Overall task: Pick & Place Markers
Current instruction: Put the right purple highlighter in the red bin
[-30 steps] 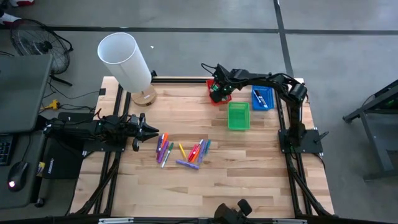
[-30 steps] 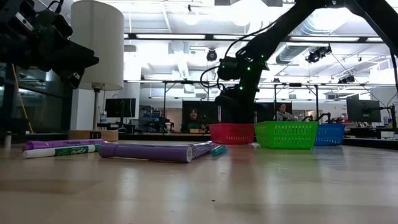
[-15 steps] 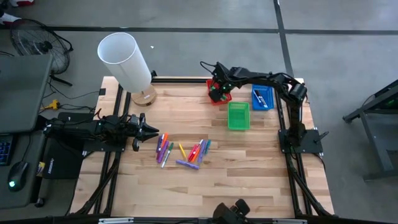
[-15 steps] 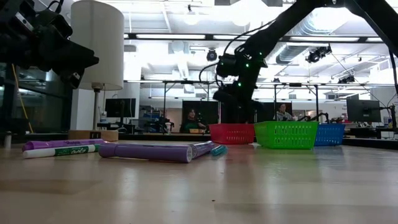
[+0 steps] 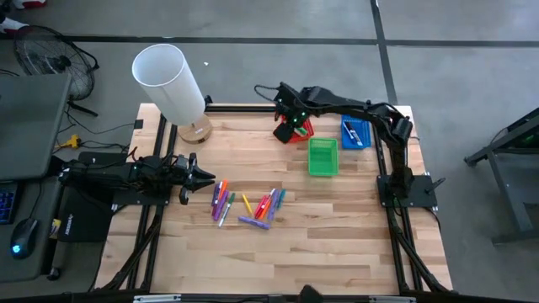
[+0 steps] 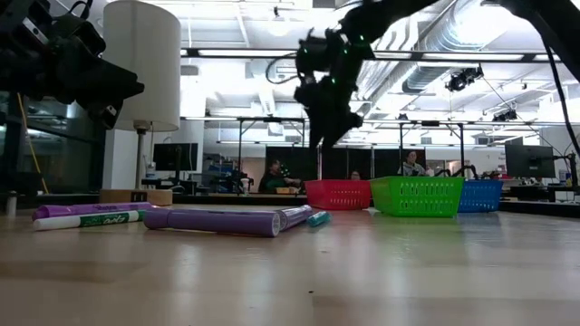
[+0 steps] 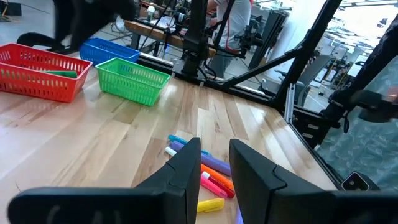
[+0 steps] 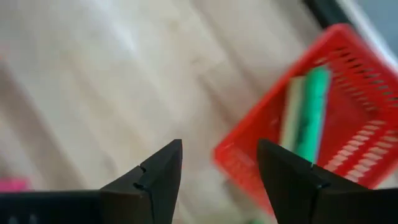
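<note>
Several markers (image 5: 244,206) in mixed colours lie loose on the wooden table at its middle; the low view shows purple ones (image 6: 213,220) lying flat. My left gripper (image 5: 209,178) waits level just left of the pile, open, with nothing between its fingers (image 7: 186,163). My right gripper (image 5: 285,130) hangs open and pointing down, well above the table beside the red tray (image 5: 303,129) at the far edge. A green marker (image 8: 305,118) lies inside that red tray (image 8: 249,168).
A green tray (image 5: 322,156) and a blue tray (image 5: 355,133) stand right of the red one. A white lamp (image 5: 168,84) stands at the far left corner. Bare wood lies between the pile and the trays.
My right gripper has risen out of the red tray, from low inside it to well above its rim, and has shifted a little toward the table's left edge. The left arm and the markers on the table have kept still.
</note>
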